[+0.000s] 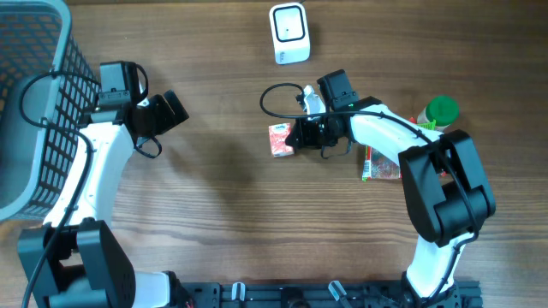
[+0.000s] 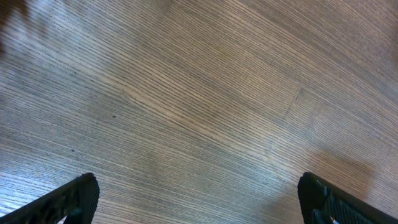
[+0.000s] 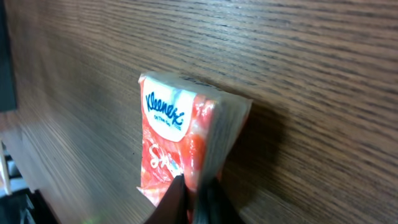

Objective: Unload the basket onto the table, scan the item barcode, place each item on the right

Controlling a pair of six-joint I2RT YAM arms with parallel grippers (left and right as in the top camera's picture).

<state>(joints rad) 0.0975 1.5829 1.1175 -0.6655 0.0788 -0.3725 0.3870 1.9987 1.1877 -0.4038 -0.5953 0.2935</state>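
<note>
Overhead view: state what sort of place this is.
Likely a mock shop checkout set up on a wooden table: a white desktop scanner at the far edge, a grey shopping basket on the left, and small goods such as a Kleenex pack.

A mock shop checkout on a wood-grain table (image 1: 214, 214): barcode scanner (image 1: 289, 32), plastic basket (image 1: 34, 103), tissue pack (image 1: 280, 139), snack packet (image 1: 381, 164).
</note>
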